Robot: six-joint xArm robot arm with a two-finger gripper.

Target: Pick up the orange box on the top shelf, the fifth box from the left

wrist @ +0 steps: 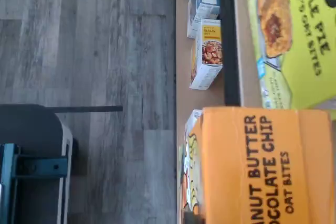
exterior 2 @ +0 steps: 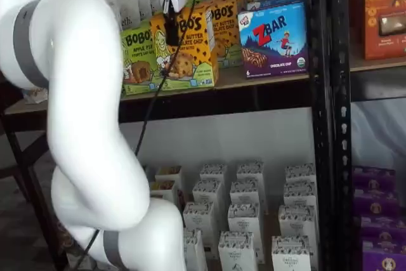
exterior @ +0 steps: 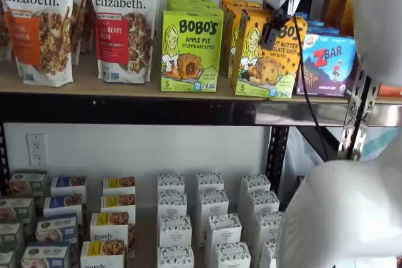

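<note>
The orange box (exterior: 264,70) juts out past the top shelf's front edge between the lime-green Bobo's box (exterior: 190,51) and the blue ZBar box (exterior: 326,64). It also shows in a shelf view (exterior 2: 190,61), and its top fills the near part of the wrist view (wrist: 262,171). My gripper (exterior: 274,32) hangs in front of the orange box's upper edge, its white body above. In a shelf view (exterior 2: 171,30) only one black finger shows, side-on against the box's front. I cannot tell whether the fingers are closed on the box.
More orange boxes stand in a row behind the front one. Two granola bags (exterior: 122,23) stand at the shelf's left. Small white boxes (exterior: 210,218) fill the lower board. A black upright post (exterior 2: 330,93) stands right of the ZBar box (exterior 2: 273,39). My white arm (exterior 2: 76,93) fills the foreground.
</note>
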